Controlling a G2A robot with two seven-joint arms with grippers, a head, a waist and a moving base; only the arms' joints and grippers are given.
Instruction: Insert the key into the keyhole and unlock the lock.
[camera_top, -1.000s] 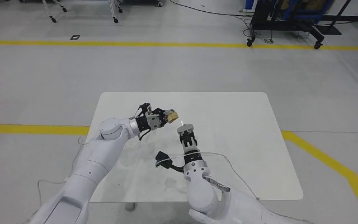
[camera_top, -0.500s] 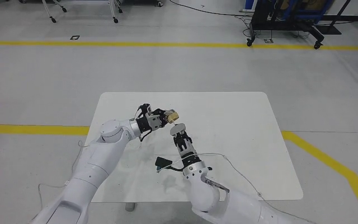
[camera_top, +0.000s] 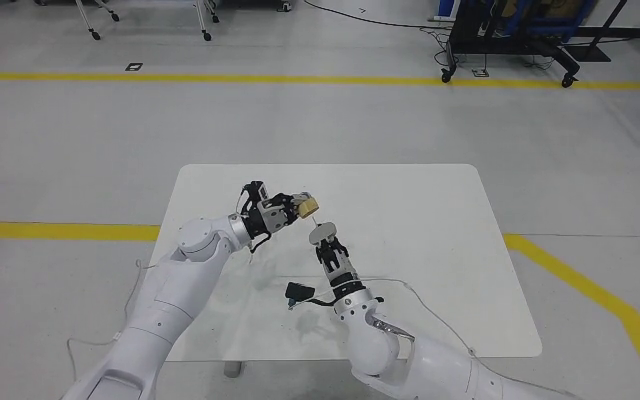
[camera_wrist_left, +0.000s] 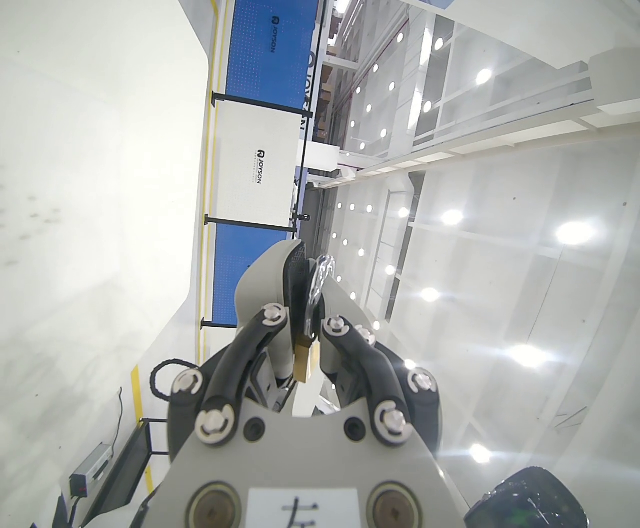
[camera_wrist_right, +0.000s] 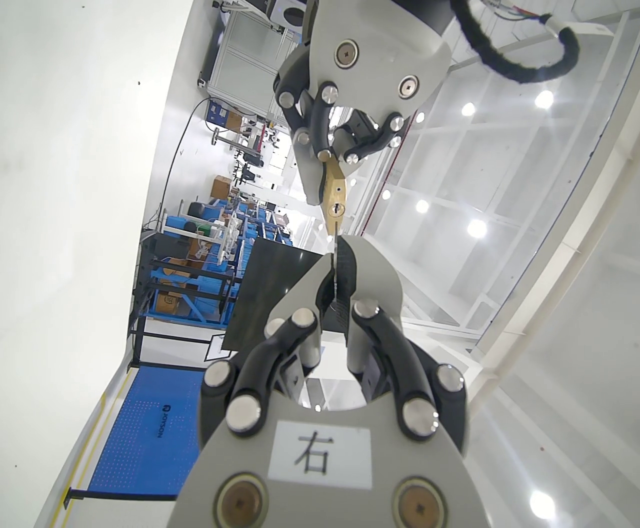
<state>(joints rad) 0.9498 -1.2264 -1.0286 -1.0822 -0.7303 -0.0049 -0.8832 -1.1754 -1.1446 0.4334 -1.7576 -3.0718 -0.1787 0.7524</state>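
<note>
My left gripper (camera_top: 296, 208) is shut on a small brass padlock (camera_top: 307, 207), held above the white table (camera_top: 430, 200). In the left wrist view the padlock (camera_wrist_left: 304, 361) sits between the fingers, its silver shackle (camera_wrist_left: 317, 285) towards the tips. My right gripper (camera_top: 322, 236) is shut on a thin silver key (camera_wrist_right: 332, 250). In the right wrist view the key's tip sits at the lower edge of the padlock (camera_wrist_right: 334, 196), just below its keyhole (camera_wrist_right: 338, 207). The left gripper (camera_wrist_right: 325, 192) faces this camera.
A black camera unit (camera_top: 297, 293) hangs off the right arm over the table's near side. A thin cable (camera_top: 420, 300) trails across the table by that arm. The floor beyond has yellow lines (camera_top: 300, 78) and wheeled frames.
The right gripper with the key has shifted only slightly, staying close to the padlock. The left gripper with the padlock has shifted slightly away and tilted.
</note>
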